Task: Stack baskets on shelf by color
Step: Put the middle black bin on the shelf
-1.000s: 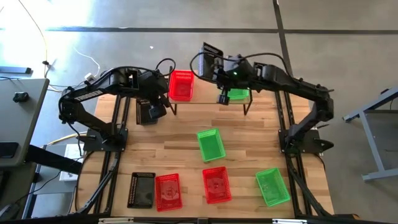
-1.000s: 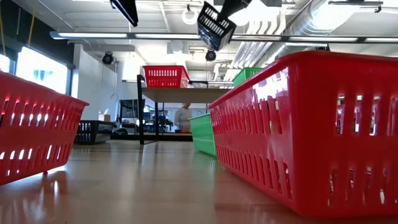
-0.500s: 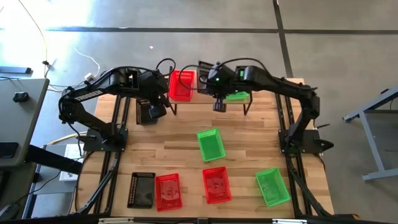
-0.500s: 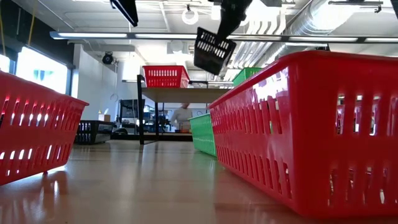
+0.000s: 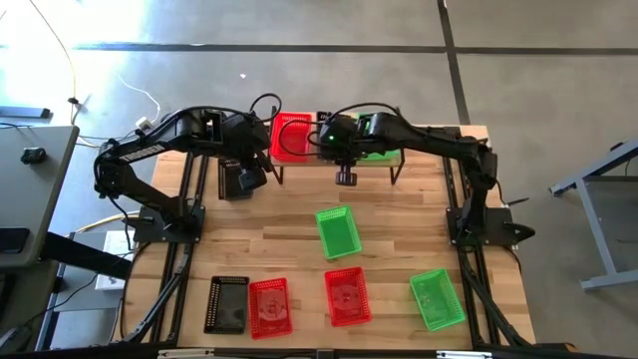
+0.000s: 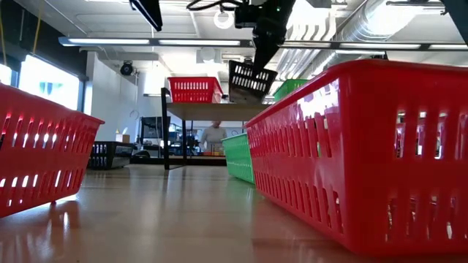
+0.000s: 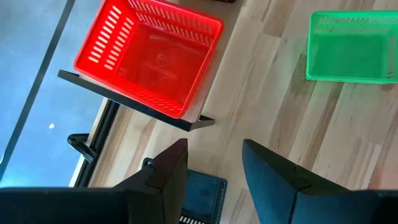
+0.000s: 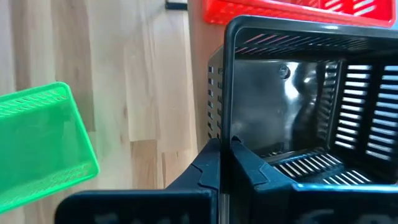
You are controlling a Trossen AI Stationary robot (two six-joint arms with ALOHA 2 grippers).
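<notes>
My right gripper is shut on a black basket and holds it low over the middle of the shelf. The basket is between a red basket and a green basket, which both stand on the plank. My left gripper is open. It hovers left of the shelf, above another black basket that sits on the table. My right gripper pinches the black basket by the rim of one end wall, one finger inside and one outside. It comes from above, pointing down. The basket hangs tilted below the fingers. Its low edge is close over the plank; whether it touches, I cannot tell.
A green basket lies mid-table. Along the near edge stand a black basket, two red baskets and a green one. In the low view, red baskets fill the foreground. A person shows far behind the shelf.
My right gripper has carried the black basket from high beyond the shelf's far edge toward the table's left and near side. It came down into the gap between the red and green baskets. The basket hangs less steeply tipped than before. The left arm kept still.
</notes>
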